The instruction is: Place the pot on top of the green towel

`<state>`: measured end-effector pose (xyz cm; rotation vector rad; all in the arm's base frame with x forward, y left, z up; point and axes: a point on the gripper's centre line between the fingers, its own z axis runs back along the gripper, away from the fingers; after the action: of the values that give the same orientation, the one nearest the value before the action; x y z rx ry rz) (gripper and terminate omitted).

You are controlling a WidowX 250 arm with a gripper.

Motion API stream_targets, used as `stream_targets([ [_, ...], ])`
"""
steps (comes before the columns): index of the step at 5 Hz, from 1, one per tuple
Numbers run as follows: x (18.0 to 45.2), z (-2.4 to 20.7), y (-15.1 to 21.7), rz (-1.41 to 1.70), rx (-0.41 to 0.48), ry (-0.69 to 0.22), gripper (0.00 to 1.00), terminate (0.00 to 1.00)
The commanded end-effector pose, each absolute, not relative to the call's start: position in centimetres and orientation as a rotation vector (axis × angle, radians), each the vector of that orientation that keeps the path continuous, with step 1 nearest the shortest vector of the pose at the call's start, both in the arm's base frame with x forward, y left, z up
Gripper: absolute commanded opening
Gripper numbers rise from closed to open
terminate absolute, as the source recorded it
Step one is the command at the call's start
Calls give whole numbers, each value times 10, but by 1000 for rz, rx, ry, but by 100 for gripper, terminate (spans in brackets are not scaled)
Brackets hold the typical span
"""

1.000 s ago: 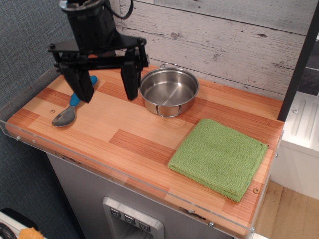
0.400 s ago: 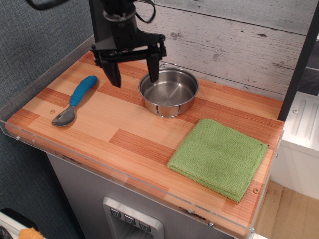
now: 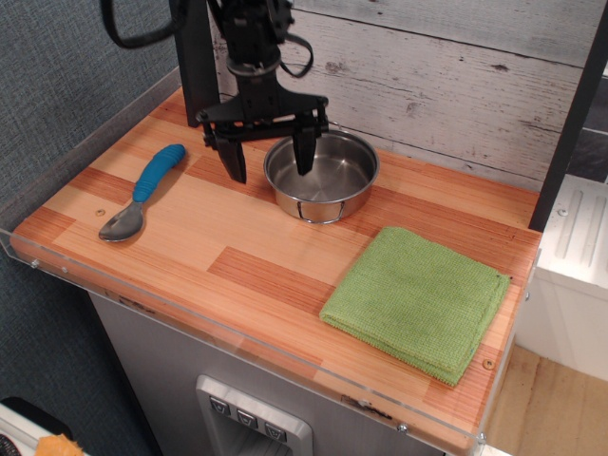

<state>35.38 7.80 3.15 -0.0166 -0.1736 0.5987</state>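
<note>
The shiny steel pot stands upright on the wooden counter near the back wall, with a wire loop handle at its front. The lime-green towel lies flat at the front right, apart from the pot. My black gripper is open and straddles the pot's left rim: one fingertip hangs inside the pot, the other outside to its left. It holds nothing.
A blue-handled metal spoon lies at the left of the counter. A clear plastic rim edges the counter's front and left. A plank wall stands right behind the pot. A white unit stands to the right.
The gripper has moved right from above the spoon to the pot, and has come down so its fingers straddle the pot's left rim. The pot, towel and spoon have not moved.
</note>
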Motion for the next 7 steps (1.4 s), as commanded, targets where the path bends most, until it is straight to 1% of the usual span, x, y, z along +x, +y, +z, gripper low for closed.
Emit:
stream_targets([
  [1,356,38,80,593,-11,-191,100,0],
  [2,352,36,80,589,6,-186,0,0],
  [3,350,34,81,581,14,-179,0,0],
  [4,347,44,80,579,-4,-205,0,0],
  [6,340,76,71,575,-45,-259,0,0],
  [7,332,85,62,554,-34,-281,0,0],
])
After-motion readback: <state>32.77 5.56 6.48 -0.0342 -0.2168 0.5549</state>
